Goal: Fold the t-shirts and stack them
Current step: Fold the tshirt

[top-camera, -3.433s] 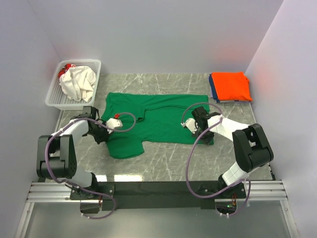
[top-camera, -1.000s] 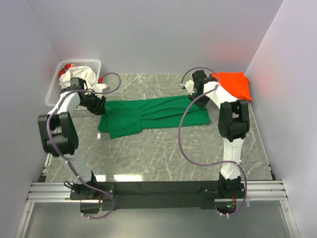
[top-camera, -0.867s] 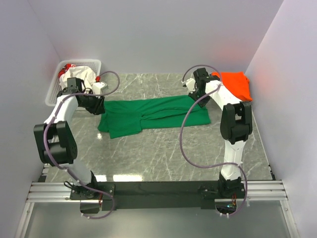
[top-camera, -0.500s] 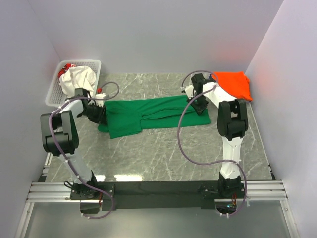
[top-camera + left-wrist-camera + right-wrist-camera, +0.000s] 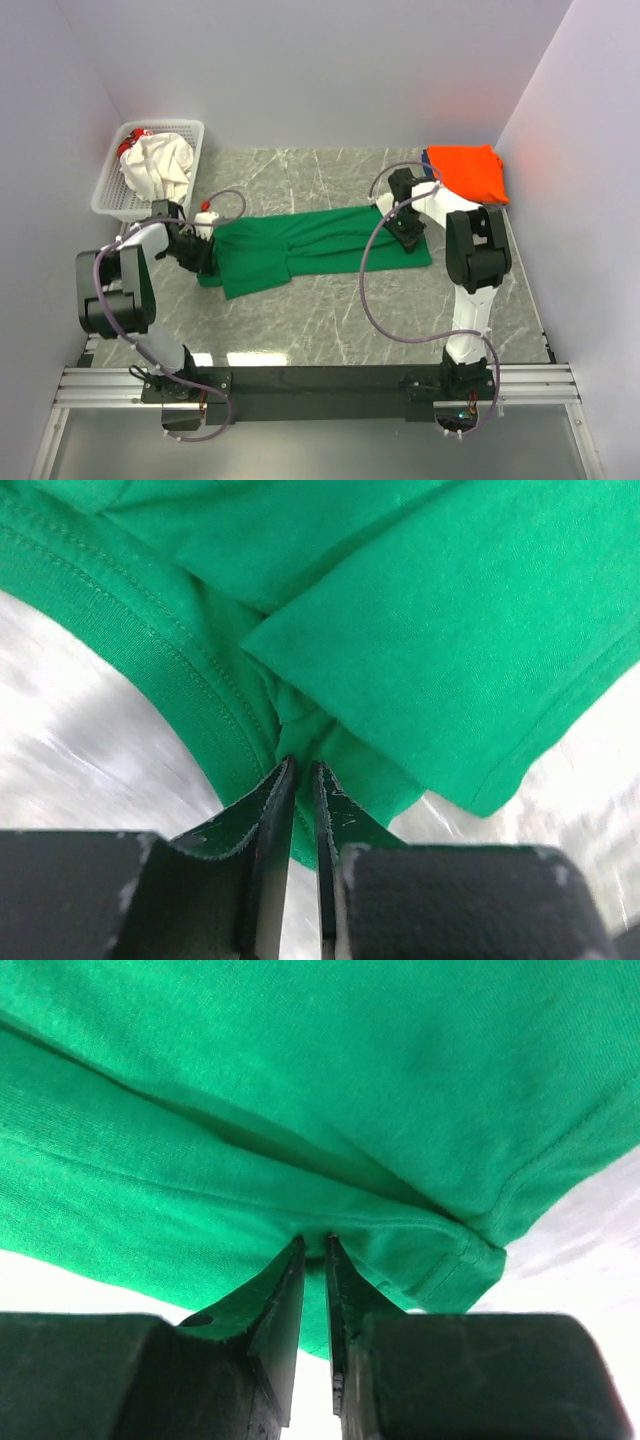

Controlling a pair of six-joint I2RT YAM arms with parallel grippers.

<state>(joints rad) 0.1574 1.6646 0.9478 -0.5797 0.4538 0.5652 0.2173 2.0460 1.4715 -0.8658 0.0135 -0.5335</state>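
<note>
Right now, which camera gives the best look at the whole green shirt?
The top view: the green shirt lies there full length, folded into a long band. The wrist views show only close-up edges, pinched in the left fingers and the right fingers.

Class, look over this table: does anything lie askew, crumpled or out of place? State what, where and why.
The green t-shirt, folded to a long band, lies slanted on the table, its left end wider with uneven layers. A white shirt sits crumpled in the basket, far left.
</note>
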